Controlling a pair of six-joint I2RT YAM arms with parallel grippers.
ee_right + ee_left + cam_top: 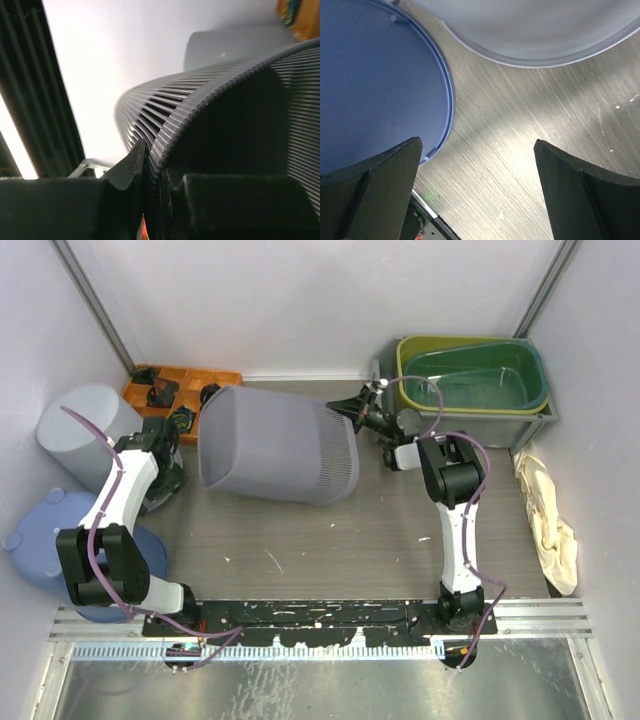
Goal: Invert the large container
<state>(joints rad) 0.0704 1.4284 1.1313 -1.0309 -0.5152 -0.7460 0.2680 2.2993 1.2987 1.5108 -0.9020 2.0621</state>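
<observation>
The large grey ribbed container (280, 445) lies on its side in the middle of the table, with one end facing left and the other right. My right gripper (362, 418) is shut on the container's wall at its right end. In the right wrist view the ribbed edge (200, 115) sits pinched between the fingers of the right gripper (152, 152). My left gripper (165, 465) is just left of the container. In the left wrist view the left gripper (478, 145) is open and empty over bare table.
A smaller smooth grey bin (85, 430) stands at the far left, with a blue lid (50, 540) (370, 85) in front of it. An orange tray (185, 385) sits at the back. Green tubs (470, 380) are stacked at the back right. A cream cloth (550, 520) lies at the right.
</observation>
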